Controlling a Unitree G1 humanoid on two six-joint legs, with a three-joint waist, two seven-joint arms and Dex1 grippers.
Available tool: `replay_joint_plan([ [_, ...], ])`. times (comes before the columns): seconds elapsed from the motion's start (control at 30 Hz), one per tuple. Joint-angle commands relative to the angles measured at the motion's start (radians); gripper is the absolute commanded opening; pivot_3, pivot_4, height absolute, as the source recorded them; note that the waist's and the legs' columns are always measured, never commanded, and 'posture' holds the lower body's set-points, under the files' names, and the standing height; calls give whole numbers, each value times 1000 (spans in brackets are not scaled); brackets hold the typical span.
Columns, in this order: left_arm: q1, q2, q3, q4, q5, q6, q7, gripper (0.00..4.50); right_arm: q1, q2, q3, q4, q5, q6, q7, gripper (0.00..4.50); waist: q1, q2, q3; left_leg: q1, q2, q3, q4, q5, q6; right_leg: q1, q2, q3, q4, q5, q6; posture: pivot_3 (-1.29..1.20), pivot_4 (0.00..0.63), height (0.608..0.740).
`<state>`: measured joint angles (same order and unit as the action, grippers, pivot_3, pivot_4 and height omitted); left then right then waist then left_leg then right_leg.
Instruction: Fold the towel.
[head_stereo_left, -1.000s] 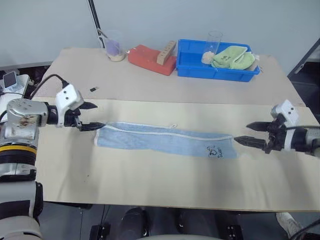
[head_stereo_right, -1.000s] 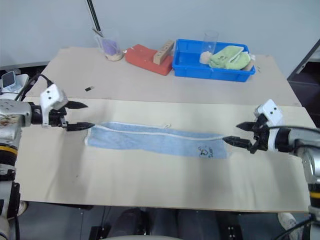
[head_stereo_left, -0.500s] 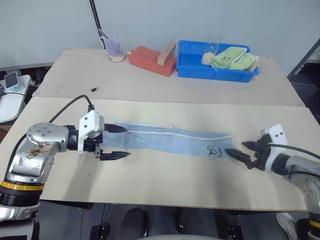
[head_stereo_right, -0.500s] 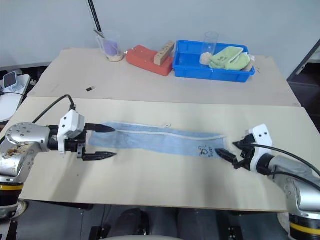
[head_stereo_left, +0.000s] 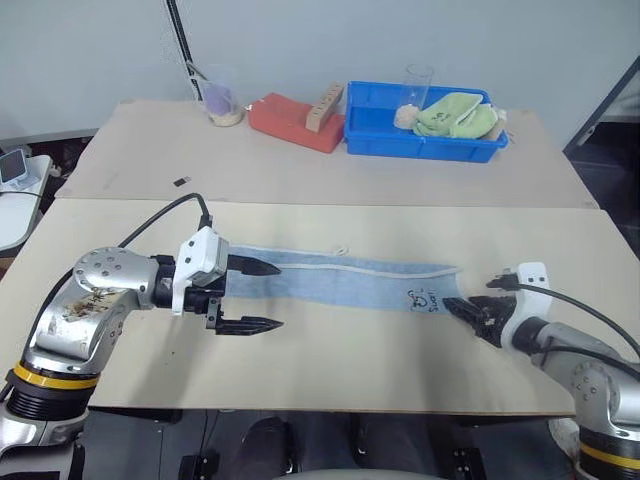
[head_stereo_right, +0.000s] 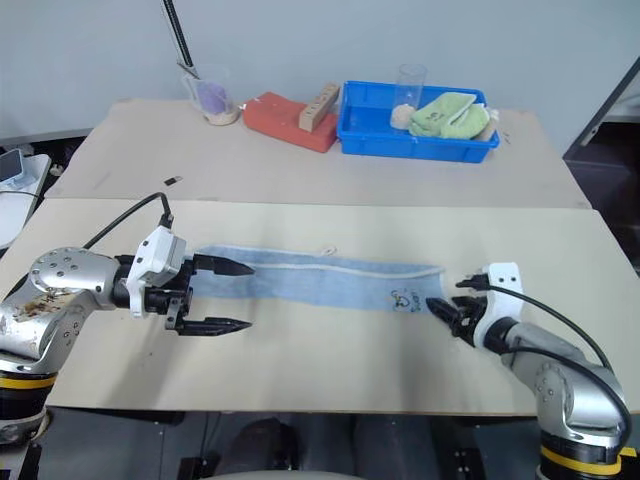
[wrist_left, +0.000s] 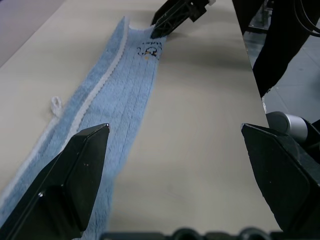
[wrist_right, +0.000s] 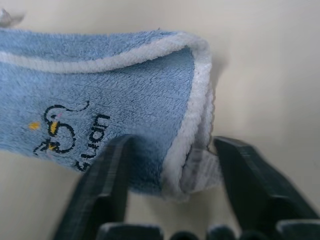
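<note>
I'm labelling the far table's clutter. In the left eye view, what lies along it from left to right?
Cup → red block → wooden piece → blue bin → glass → green cloth.

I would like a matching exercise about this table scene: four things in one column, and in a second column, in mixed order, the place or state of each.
Things:
1. light blue terry towel
2. lime-green cloth
3. left gripper
4. right gripper

Places or states:
A. inside the blue plastic bin at the far side
B. fingers wide apart, one over the towel's left end and one over the bare table
C. lying stretched out in a long strip on the near table
D. fingers on either side of the towel's right-end corner, beside the dark printed mark

Pairs: 1-C, 2-A, 3-B, 4-D
</note>
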<state>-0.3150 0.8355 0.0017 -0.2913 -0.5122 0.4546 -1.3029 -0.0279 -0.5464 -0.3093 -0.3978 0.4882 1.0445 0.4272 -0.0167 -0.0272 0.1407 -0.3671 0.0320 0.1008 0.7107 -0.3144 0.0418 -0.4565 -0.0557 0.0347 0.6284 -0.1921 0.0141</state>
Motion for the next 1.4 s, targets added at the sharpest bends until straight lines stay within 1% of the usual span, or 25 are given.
replay_joint_plan([
  [0.03, -11, 4, 10, -12, -5, -20, 6, 4500, 19, -8, 24, -9, 1, -19, 15, 1264, 1, 0, 0, 0, 0, 0, 0, 0, 0, 0, 0, 0, 0, 0, 0, 0, 150, 717],
  [0.13, -4, 4, 14, -18, -9, -19, 9, 4500, 25, -26, 3, -5, 2, -34, 27, 218, 2, 0, 0, 0, 0, -1, 0, 0, 0, 0, 0, 0, 0, 0, 0, 0, 150, 717],
  [0.17, -1, 3, 14, -18, -10, -21, 9, 4500, 26, -33, -5, 0, 2, -38, 31, 23, 3, 0, 0, 0, 0, -1, 0, 0, 0, 0, 0, 0, 0, 0, 0, 0, 150, 717],
  [0.3, 7, -3, 13, 0, -7, -42, 1, 4500, 26, -103, -60, 63, -5, -64, 71, 23, 6, 0, 0, 0, -1, -1, 0, 0, 0, 0, 0, 1, -1, 0, 0, 0, 150, 717],
  [0.4, 7, -4, 12, 14, -7, -59, -8, 4500, 17, -194, -104, 137, -13, -95, 130, 23, 11, 0, 0, -1, -2, -2, 0, 0, 0, 1, -1, 1, -1, 0, 0, 0, 150, 717],
  [0.47, 2, -8, 12, 24, -9, -68, -11, 4500, 3, -278, -130, 204, -19, -130, 191, 23, 12, 0, 0, -1, -3, -2, 0, 0, 1, 1, -1, 2, -2, 0, 0, 0, 150, 717],
  [0.57, -2, -12, 13, 31, -12, -75, -14, 4500, -18, -371, -136, 261, -8, -169, 285, 23, 10, 0, 0, -1, -2, -2, 0, 0, 1, 1, 0, 2, -2, 0, 1, 0, 150, 717],
  [0.63, -3, -15, 14, 31, -15, -80, -14, 4500, -50, -425, -119, 235, 30, -163, 357, 23, 5, 0, 0, -1, -2, -2, 0, 0, 1, 1, 0, 2, -2, 0, 1, 0, 150, 717],
  [0.73, -1, -17, 21, 27, -21, -79, -11, 4500, -112, -450, -79, 155, 86, -116, 399, 23, -3, 0, 0, 0, 0, -3, 0, 0, 1, 1, 2, 3, -2, 0, 1, 0, 150, 717],
  [0.8, 5, -15, 31, 18, -30, -73, -6, 4500, -160, -447, -39, 78, 133, -72, 408, 23, -4, 0, 0, 0, 0, -3, 0, 0, 1, 1, 3, 3, -2, 0, 1, 0, 150, 717],
  [0.93, 20, -9, 51, -5, -45, -58, 12, 4500, -250, -380, 58, -28, 190, 2, 353, 23, 2, 0, 0, -1, 1, -5, 0, 0, 1, 0, 3, 3, -2, 0, 1, 0, 150, 717],
  [1.03, 34, -4, 60, -19, -52, -51, 27, 4500, -295, -300, 166, -40, 171, 15, 299, 23, 9, 0, 0, -1, 0, -5, 0, 0, 1, 0, 1, 3, -2, 0, 1, 0, 150, 717],
  [1.13, 49, 1, 65, -35, -57, -44, 40, 4500, -319, -244, 255, -30, 147, 20, 267, 23, 12, 0, 0, -2, -1, -4, 0, 0, 1, 0, -1, 3, -3, 0, 1, 0, 150, 717],
  [1.3, 71, -6, 76, -56, -62, -17, 87, 4500, -351, -165, 311, 25, 103, -11, 208, 23, 12, 0, 0, -2, -1, -4, 0, 0, 1, 0, -1, 2, -3, 0, 1, 0, 150, 717],
  [1.4, 80, -13, 79, -69, -58, -5, 126, 4500, -364, -136, 314, 32, 98, -25, 204, 997, 11, 0, 0, -2, -1, -4, 0, 0, 1, 0, 0, 2, -2, 0, 1, 0, 150, 717],
])
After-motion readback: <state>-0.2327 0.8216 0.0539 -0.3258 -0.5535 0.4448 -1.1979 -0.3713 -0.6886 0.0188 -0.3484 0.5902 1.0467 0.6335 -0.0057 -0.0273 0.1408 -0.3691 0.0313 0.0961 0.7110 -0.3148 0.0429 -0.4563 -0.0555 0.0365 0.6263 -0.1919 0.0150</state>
